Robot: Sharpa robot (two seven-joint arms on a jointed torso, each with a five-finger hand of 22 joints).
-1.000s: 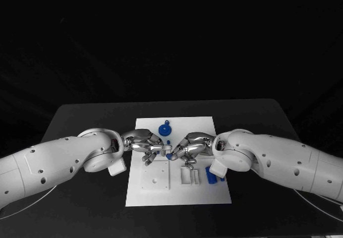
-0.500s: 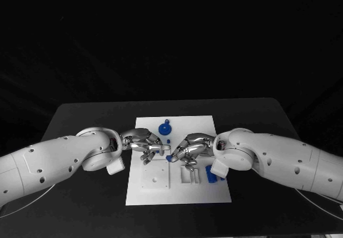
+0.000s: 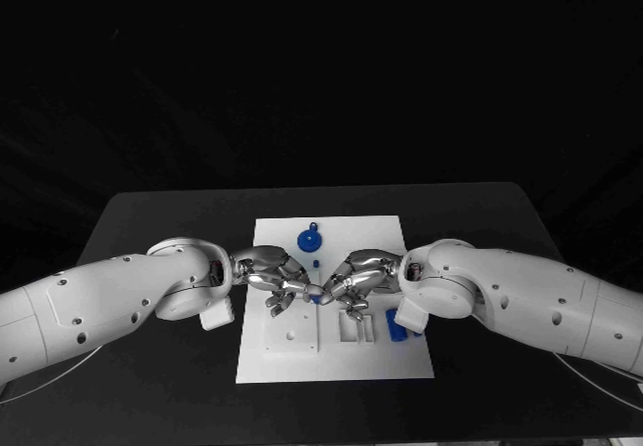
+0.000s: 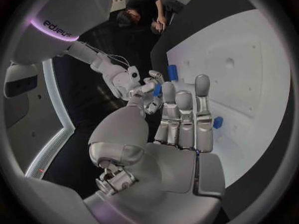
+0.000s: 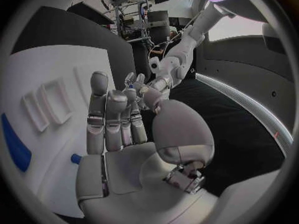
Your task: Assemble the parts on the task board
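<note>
Since the earlier frames the two hands have closed in on each other above the middle of the task board [image 3: 335, 362], and the small blue part [image 3: 316, 295] now sits right between their fingertips instead of just beside the right hand [image 3: 357, 282] alone. I judge this a handover or a shared regrip before insertion. The right hand seems to pinch the part; whether the left hand [image 3: 275, 276] already grips it I cannot tell. The round blue part [image 3: 308, 243] and the blue bar [image 3: 396, 326] lie where they lay.
</note>
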